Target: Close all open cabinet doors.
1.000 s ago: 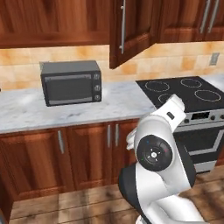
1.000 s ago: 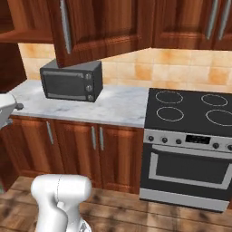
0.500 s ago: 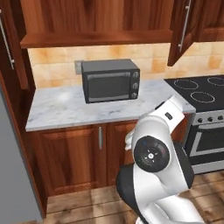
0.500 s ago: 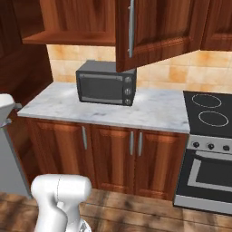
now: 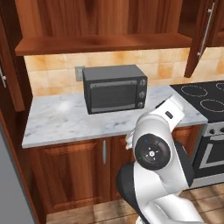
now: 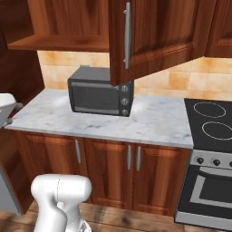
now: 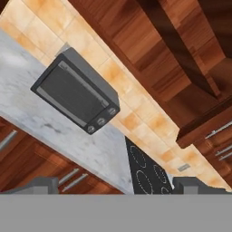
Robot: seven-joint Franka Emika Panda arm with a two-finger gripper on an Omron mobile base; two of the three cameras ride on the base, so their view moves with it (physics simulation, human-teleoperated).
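Observation:
An upper cabinet [image 5: 100, 22] over the microwave stands open, its bare shelf showing. Its right cabinet door [image 5: 200, 39] swings out toward me with a long silver handle [image 5: 206, 28]; in the right base view this door [image 6: 158, 36] hangs in front of the microwave. A second open door [image 5: 13, 74] shows edge-on at the far left. My gripper [image 7: 117, 186] is open and empty, fingertips [image 7: 40, 185] wide apart, looking at the microwave, the counter and the stove top. It touches no door.
A dark microwave [image 5: 114, 89] sits on the marble counter [image 5: 57, 120]. A black stove [image 6: 210, 124] with an oven below stands to the right. Lower cabinets [image 6: 108, 167] run under the counter. My own white arm [image 5: 153, 148] fills the lower middle of the left base view.
The base has driven left, so the whole scene has slid right in both base views; the stove has moved toward the edge. The gripper has stayed open.

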